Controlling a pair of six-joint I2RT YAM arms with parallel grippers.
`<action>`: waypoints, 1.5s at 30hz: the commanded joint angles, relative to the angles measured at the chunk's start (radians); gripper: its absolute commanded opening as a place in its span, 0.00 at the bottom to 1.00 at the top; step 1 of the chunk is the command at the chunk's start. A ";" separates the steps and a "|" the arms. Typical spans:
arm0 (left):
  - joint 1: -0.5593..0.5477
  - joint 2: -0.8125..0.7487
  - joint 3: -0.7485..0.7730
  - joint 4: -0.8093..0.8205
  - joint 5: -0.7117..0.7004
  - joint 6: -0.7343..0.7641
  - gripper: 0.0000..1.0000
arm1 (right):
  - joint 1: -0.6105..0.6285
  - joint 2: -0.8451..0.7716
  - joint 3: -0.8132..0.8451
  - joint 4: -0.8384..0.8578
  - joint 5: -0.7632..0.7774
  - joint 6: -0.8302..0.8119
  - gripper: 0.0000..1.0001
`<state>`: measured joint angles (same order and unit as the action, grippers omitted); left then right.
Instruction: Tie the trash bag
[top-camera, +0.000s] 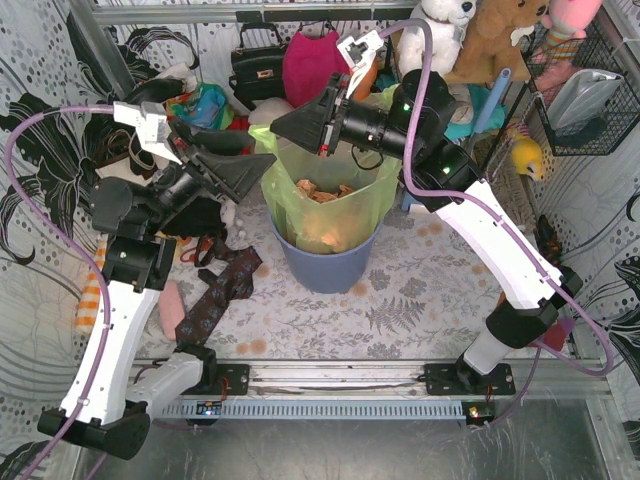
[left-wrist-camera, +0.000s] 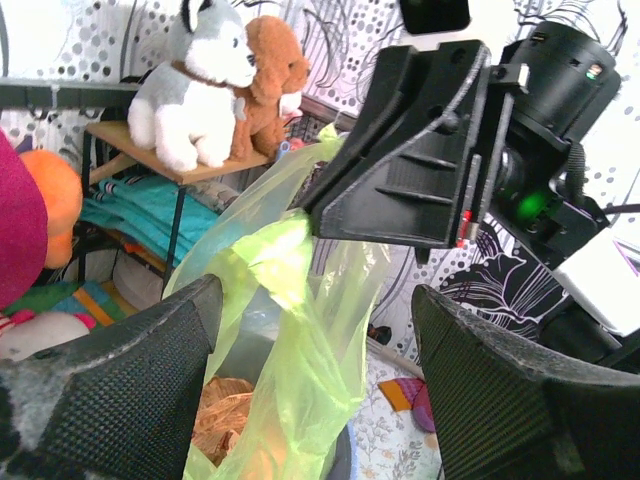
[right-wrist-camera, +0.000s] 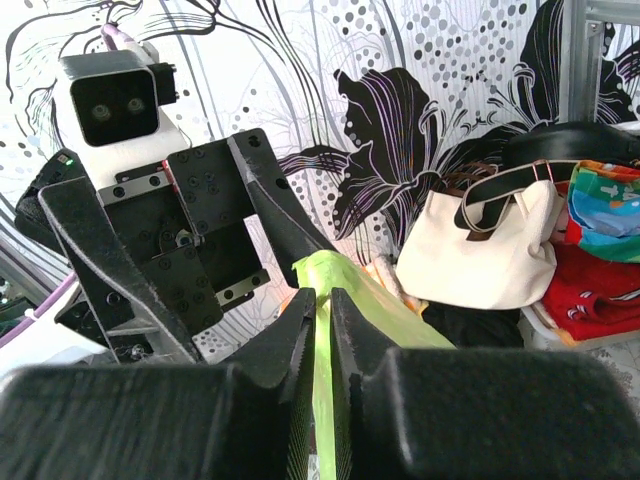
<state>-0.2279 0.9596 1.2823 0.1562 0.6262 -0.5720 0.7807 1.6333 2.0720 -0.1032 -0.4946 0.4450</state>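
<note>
Bag (top-camera: 335, 200) rim, 11 o'clock of bin (top-camera: 325, 268), is clamped by R gripper (right-wrist-camera: 318, 325); L gripper (left-wrist-camera: 318, 300) is spread apart near it. Bag may be torn if yanked.

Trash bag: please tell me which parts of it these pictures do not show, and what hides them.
Top external: the rim part of the trash bag that the right gripper pinches lies under its jaws.
Right wrist: only a green strip shows between the shut jaws; they hide the rest.
Left wrist: the lower edge cuts off the bag's bottom.
Any view: whether the open left gripper touches the bag.
</note>
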 joint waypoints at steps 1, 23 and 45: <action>0.005 -0.023 -0.036 0.150 0.057 -0.002 0.86 | 0.006 -0.023 0.049 0.053 -0.026 0.002 0.10; 0.005 -0.078 -0.146 0.195 0.092 0.034 0.87 | 0.006 0.029 0.139 -0.201 -0.018 0.017 0.60; 0.005 -0.076 -0.100 0.069 0.010 0.137 0.88 | 0.008 0.061 0.132 -0.187 -0.053 0.044 0.33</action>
<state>-0.2279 0.8761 1.1458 0.2405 0.6655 -0.4786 0.7815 1.7508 2.2303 -0.3222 -0.5430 0.4896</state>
